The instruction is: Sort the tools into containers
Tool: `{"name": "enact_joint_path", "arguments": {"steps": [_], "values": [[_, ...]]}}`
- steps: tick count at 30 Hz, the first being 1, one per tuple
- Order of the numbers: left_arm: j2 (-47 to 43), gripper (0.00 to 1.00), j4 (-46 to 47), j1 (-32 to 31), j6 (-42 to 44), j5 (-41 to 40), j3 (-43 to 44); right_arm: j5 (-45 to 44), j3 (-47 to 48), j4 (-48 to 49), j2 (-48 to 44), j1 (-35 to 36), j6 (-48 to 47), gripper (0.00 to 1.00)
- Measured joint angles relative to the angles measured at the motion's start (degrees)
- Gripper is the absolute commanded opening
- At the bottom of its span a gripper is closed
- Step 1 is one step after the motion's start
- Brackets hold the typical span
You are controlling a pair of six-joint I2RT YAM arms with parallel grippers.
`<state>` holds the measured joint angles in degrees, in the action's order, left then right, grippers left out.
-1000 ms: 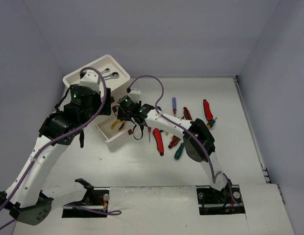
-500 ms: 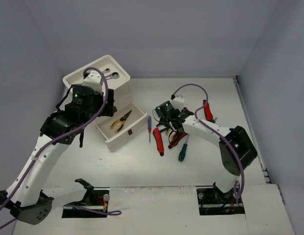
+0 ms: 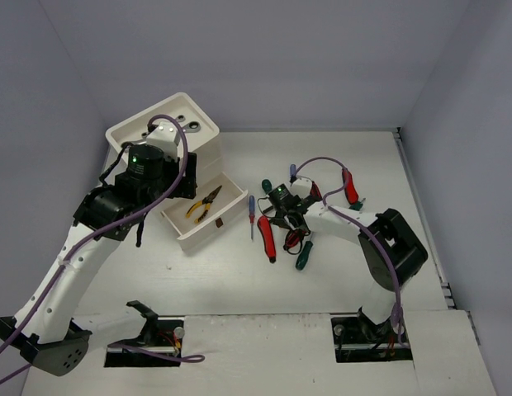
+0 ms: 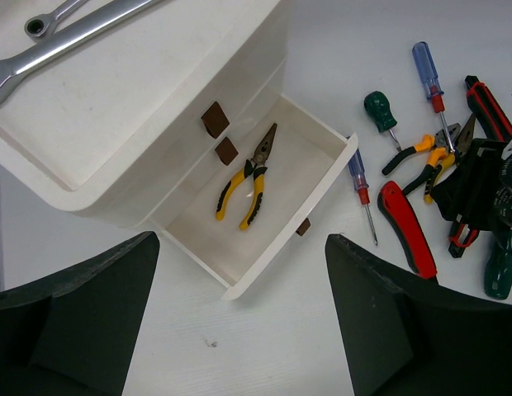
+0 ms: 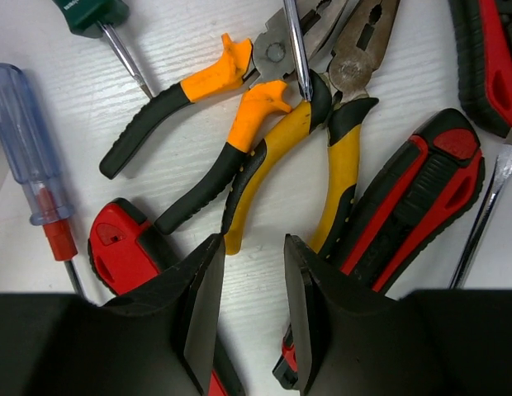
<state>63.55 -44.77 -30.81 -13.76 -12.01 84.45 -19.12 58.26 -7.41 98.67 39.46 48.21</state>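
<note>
The white drawer box (image 3: 132,132) stands at the back left, with silver wrenches (image 3: 187,125) in its top tray. Its lowest drawer (image 3: 190,239) is pulled out and holds yellow-black pliers (image 3: 204,204). My left gripper (image 3: 183,181) hovers beside the box, open and empty; its wrist view shows the box (image 4: 140,124), the drawer (image 4: 297,223) and the pliers in it (image 4: 248,181). My right gripper (image 3: 287,221) is low over the tool pile. Its jaws (image 5: 253,247) are open and empty, between the handles of yellow-black pliers (image 5: 338,157).
Around the right gripper lie orange-black pliers (image 5: 198,107), a red-black cutter (image 5: 421,206), a blue screwdriver (image 5: 29,157), a green screwdriver (image 5: 95,16) and a red cutter (image 5: 124,239). More red cutters (image 3: 349,186) and a green screwdriver (image 3: 303,256) lie further right.
My right gripper left the open drawer, where yellow-black pliers now lie, swung right and came down over the tool pile. The left arm has barely moved.
</note>
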Motion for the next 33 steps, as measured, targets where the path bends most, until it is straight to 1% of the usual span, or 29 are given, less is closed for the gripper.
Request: {"name": "enact_joint_path", "arguments": {"steps": [6, 12, 14, 17, 18, 23, 26, 33], "values": [[0.0, 0.78, 0.0, 0.0, -0.1, 0.2, 0.0, 0.4, 0.7, 2.2, 3.2, 0.0, 0.2, 0.29], [0.0, 0.78, 0.0, 0.0, -0.2, 0.2, -0.1, 0.5, 1.6, 3.3, 5.5, 0.0, 0.2, 0.23], [0.0, 0.78, 0.0, 0.0, -0.2, 0.2, -0.2, 0.4, 1.7, 3.6, 5.7, 0.0, 0.2, 0.19], [0.0, 0.78, 0.0, 0.0, -0.2, 0.2, -0.7, 0.0, 1.6, 3.8, 5.8, -0.1, 0.5, 0.04], [0.0, 0.78, 0.0, 0.0, -0.2, 0.2, -0.9, -0.2, 1.5, 3.8, 5.8, -0.2, 0.6, 0.01], [0.0, 0.78, 0.0, 0.0, -0.4, 0.2, -1.1, -0.7, 0.3, 5.2, 5.0, -0.2, 0.4, 0.00], [0.0, 0.78, 0.0, 0.0, -0.5, 0.2, -1.1, -0.9, -1.6, 4.4, 3.1, -0.1, 0.1, 0.00], [1.2, 0.78, 0.0, 0.0, -0.7, 0.2, -1.1, -2.7, -1.8, -0.5, -5.0, 1.8, -0.1, 0.00]]}}
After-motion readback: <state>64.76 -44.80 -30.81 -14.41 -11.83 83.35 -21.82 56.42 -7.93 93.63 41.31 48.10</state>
